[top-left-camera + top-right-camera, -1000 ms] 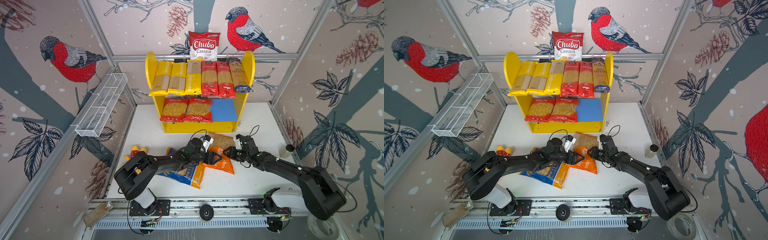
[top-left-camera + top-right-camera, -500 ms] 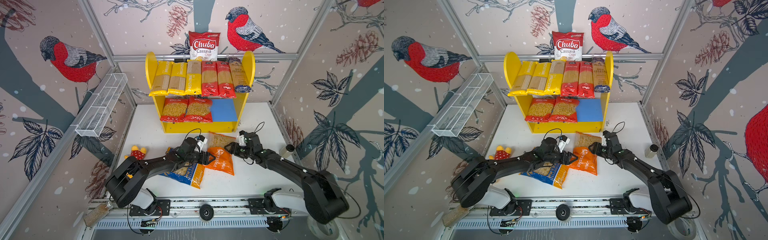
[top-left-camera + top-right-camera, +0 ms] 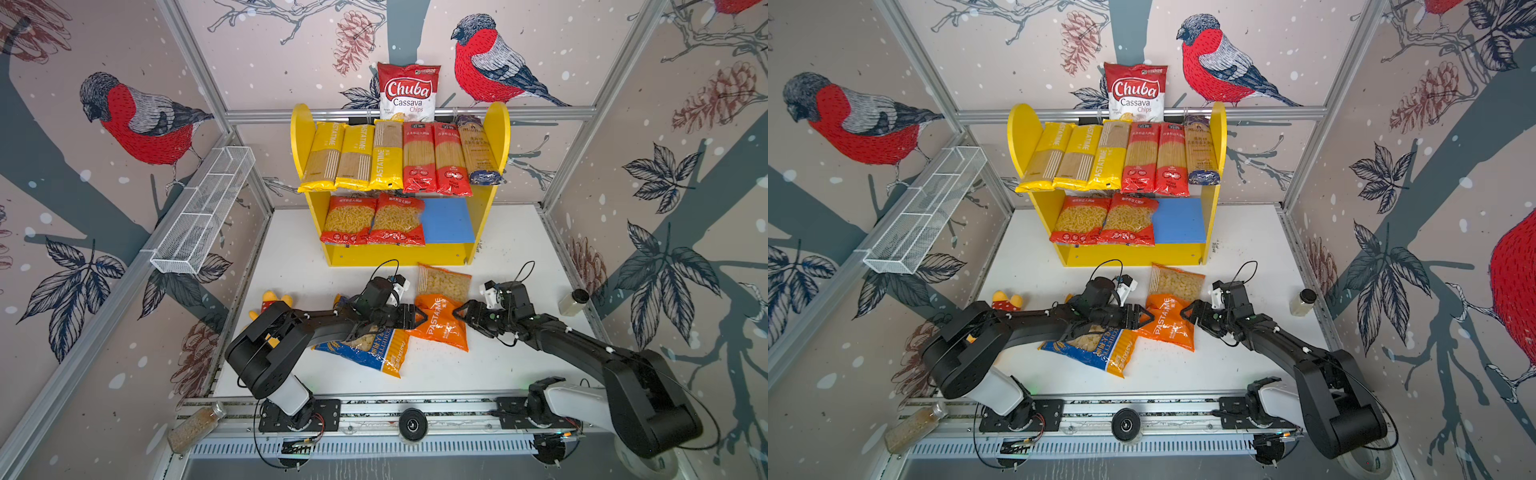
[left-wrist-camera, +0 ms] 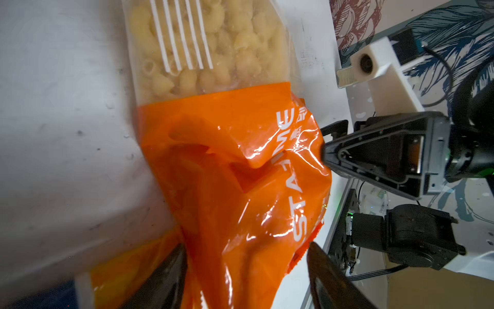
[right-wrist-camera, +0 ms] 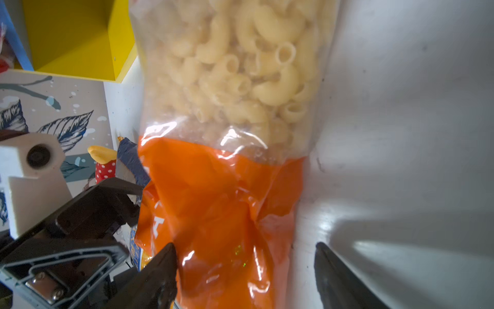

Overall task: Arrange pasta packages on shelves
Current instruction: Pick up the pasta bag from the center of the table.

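An orange pasta package [image 3: 440,320] [image 3: 1167,324] with a clear top lies on the white table in front of the shelves [image 3: 301,137]. My left gripper [image 3: 419,318] [image 4: 246,246] is open, and the bag's orange end [image 4: 240,174] lies loosely between its fingers. My right gripper [image 3: 459,313] [image 5: 244,245] faces it from the other side, open, astride the bag's edge [image 5: 213,187]. A blue pasta package [image 3: 374,349] lies under my left arm. Long yellow, red and dark-blue packs [image 3: 399,158] fill the upper board. Two red bags [image 3: 374,220] sit on the blue lower board [image 3: 451,220].
A Chuba chips bag [image 3: 409,91] stands behind the rack. A white wire basket [image 3: 203,212] hangs on the left wall. A polka-dot plush toy [image 3: 276,301] lies behind my left arm. A small jar [image 3: 573,301] stands near the right wall, and another jar [image 3: 195,428] lies at the front left.
The right gripper's jaws have spread wide, letting go of the orange bag. The left gripper has stayed open at the bag's other side, while its arm has shifted slightly.
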`<state>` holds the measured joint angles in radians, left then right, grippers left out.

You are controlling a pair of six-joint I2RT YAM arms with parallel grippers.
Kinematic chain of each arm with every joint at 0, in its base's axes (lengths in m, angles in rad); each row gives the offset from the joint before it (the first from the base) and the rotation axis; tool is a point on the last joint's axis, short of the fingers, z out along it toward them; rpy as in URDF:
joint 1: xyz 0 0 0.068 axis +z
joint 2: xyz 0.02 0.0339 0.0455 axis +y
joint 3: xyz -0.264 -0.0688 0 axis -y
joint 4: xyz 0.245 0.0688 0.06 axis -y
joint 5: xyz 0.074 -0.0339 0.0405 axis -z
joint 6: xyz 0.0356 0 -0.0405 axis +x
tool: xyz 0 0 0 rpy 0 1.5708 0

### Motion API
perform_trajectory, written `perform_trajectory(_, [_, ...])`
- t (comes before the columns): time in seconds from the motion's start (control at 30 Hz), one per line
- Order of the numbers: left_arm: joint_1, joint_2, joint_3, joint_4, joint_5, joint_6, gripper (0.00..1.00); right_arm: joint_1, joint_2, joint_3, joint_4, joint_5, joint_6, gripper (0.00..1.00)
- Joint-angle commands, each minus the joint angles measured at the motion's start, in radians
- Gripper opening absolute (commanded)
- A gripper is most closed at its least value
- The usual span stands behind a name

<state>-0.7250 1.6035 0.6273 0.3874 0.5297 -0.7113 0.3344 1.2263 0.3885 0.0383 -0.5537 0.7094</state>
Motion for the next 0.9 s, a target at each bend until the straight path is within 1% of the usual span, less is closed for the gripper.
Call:
perform_trajectory(0.0, [-0.013,0.024,0.006,0.069,0.041,-0.03,0.66,-0.038,0.02,-0.005,0.104,0.013,0.026,0.8])
perform_trajectory(0.03, [-0.016,0.026,0.003,0.067,0.044,-0.028,0.64,-0.064,0.022,-0.008,0.128,-0.001,0.028,0.8])
perform_trajectory(0.13, [-0.017,0.026,-0.009,0.077,0.047,-0.031,0.59,-0.104,0.098,0.009,0.173,-0.041,0.016,0.8])
perform_trajectory(0.27, [-0.017,0.025,-0.012,0.085,0.043,-0.035,0.48,-0.104,0.194,0.042,0.22,-0.073,0.004,0.8])
perform_trajectory(0.37, [-0.016,0.01,-0.014,0.074,0.035,-0.031,0.41,-0.078,0.251,0.054,0.266,-0.091,0.016,0.8])
perform_trajectory(0.5, [-0.005,-0.026,-0.032,0.054,0.019,-0.012,0.29,-0.045,0.29,0.051,0.333,-0.084,0.047,0.75])
perform_trajectory(0.57, [0.004,-0.027,-0.038,0.048,0.018,-0.007,0.23,-0.043,0.303,0.041,0.375,-0.092,0.067,0.66])
perform_trajectory(0.63, [0.006,-0.024,-0.036,0.044,0.018,-0.005,0.18,-0.043,0.308,0.034,0.403,-0.101,0.08,0.52])
perform_trajectory(0.7, [0.006,-0.026,-0.036,0.051,0.024,-0.009,0.13,-0.042,0.304,0.03,0.416,-0.11,0.087,0.42])
perform_trajectory(0.87, [0.006,-0.055,-0.033,0.03,0.021,0.002,0.04,-0.042,0.278,0.025,0.41,-0.119,0.104,0.26])
